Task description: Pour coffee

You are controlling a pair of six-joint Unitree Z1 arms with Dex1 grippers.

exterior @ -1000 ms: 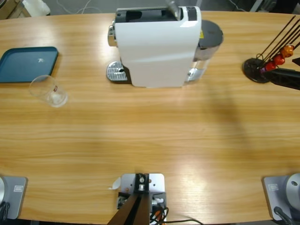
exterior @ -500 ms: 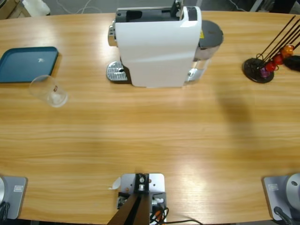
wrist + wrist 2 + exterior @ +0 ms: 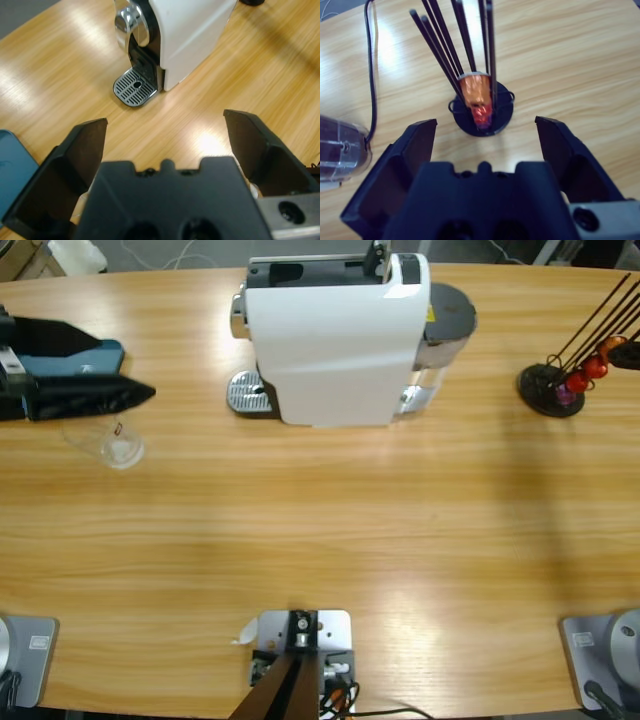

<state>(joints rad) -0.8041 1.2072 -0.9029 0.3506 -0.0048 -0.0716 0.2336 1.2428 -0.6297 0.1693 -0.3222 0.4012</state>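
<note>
My left gripper (image 3: pixel 140 392) hangs spread wide over the clear tumbler (image 3: pixel 110 443) beside the teal tray (image 3: pixel 95 358), jaws pointing at the white coffee machine (image 3: pixel 185 35), while my right gripper (image 3: pixel 485 130), seen mostly from its wrist, gapes toward the capsule rack (image 3: pixel 482 107)

We see a wooden table (image 3: pixel 330 530) carrying a coffee machine (image 3: pixel 335 335), glass (image 3: pixel 108 440), blue tray (image 3: pixel 85 358) and capsule rack (image 3: pixel 555 390).

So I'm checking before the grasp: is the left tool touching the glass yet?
Cannot tell. In the high view the left tool overlaps the glass from above, so any gap is hidden; the left wrist view looks past it.
</note>
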